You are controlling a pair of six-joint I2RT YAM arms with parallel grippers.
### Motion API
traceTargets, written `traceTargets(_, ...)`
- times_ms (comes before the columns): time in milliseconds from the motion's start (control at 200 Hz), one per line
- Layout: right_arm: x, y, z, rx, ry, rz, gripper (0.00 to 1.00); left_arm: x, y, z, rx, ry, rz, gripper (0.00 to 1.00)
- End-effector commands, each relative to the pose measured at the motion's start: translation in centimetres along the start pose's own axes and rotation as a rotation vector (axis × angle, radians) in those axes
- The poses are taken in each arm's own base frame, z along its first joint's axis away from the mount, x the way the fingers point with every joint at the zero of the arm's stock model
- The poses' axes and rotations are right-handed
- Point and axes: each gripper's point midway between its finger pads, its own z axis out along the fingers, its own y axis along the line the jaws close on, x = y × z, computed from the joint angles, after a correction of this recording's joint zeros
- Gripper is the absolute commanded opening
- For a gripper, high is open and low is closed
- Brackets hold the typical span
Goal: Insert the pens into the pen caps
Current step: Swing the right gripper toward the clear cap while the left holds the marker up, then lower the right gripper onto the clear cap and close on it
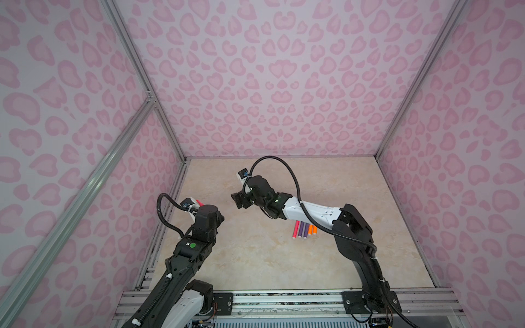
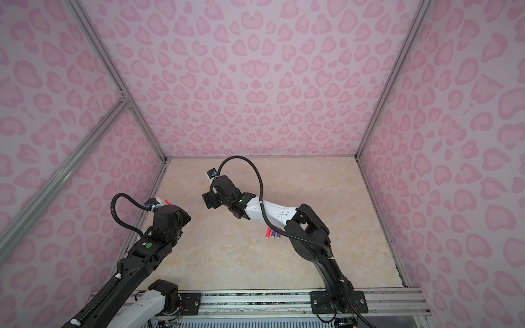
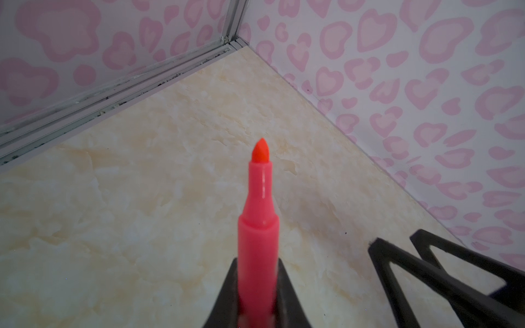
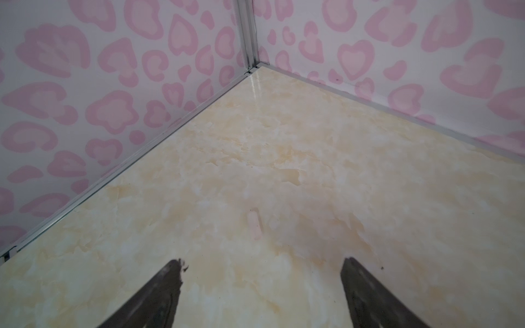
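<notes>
**Entry: pink-red pen (image 3: pixel 257 215) in the left claw (image 3: pixel 257 259); clear pen cap (image 4: pixel 254 225) loose on the counter (image 1: pixel 255 255).**

Left claw clamped on the pen's barrel, bare tip pointing out, clear of the counter. Right claw (image 4: pixel 261 264) empty, jaws wide apart, the cap lying flat just ahead of them. Five other pens (image 1: pixel 304 229) lie side by side under the right arm. Pen: light, stiff, smooth, probably inclined to twist, so best held mid-barrel. Cap: tiny, slick, faint, so best pinched across its sides with the mouth left free.

Left hand (image 3: pixel 257 267) pinched, right hand (image 4: pixel 262 264) wide.
</notes>
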Motion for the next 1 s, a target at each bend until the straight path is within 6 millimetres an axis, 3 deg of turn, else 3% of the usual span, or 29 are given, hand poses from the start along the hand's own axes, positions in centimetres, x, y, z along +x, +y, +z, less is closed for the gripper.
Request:
traceTargets(0,4.3,0.9,2.8,-0.065,0.182,-0.140,0.87,0.2,0.7,0.2,-0.004,0.025,-0.046,0.03)
traceTargets(150,6.1,1.8,5.9,-0.109,0.262,-0.178,0.82,0.1,1.5,0.6,-0.011,0.045,-0.085,0.03)
traceTargets(395,8.7,1.3,10.1,-0.094,0.318,-0.180,0.82,0.1,1.4,0.6,0.000,0.043,-0.092,0.03)
traceTargets(650,10.6,0.3,11.5,-0.119,0.326,-0.131,0.76,0.0,1.2,0.6,0.012,0.047,-0.096,0.03)
traceTargets(995,11.5,1.3,12.7,-0.097,0.302,-0.087,0.71,0.4,0.9,0.8,0.023,0.065,-0.096,0.03)
